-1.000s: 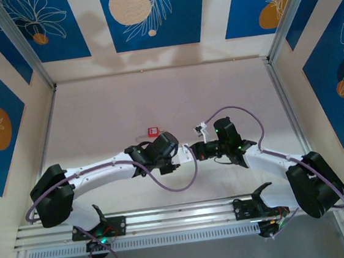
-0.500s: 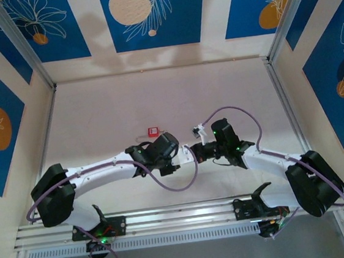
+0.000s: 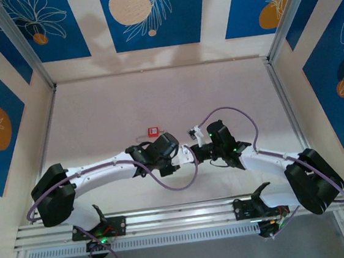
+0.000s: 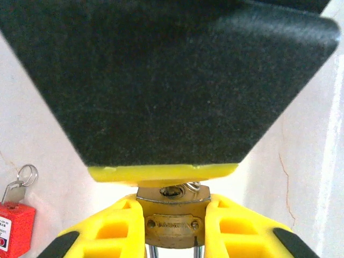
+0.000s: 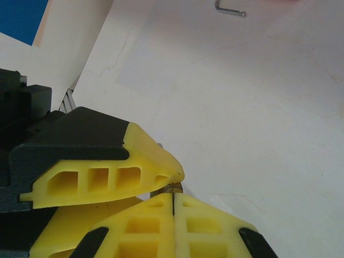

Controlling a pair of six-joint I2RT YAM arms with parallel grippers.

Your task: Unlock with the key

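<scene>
Change: right gripper (image 3: 267, 159) has turned slightly in place.
Left gripper: grasping padlock (image 4: 173, 221), near table (image 3: 156, 93) centre.
Right gripper (image 5: 173, 196): clenched at keyhole end; key hidden.
Padlock axis: along left fingers (image 4: 115, 226), keyhole toward right gripper, 2 shackle legs (image 4: 152, 251) toward left wrist.

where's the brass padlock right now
In the left wrist view the brass padlock sits bottom centre, clamped between the left gripper's yellow jaws. The red padlock lies on the table to its lower left.
</scene>
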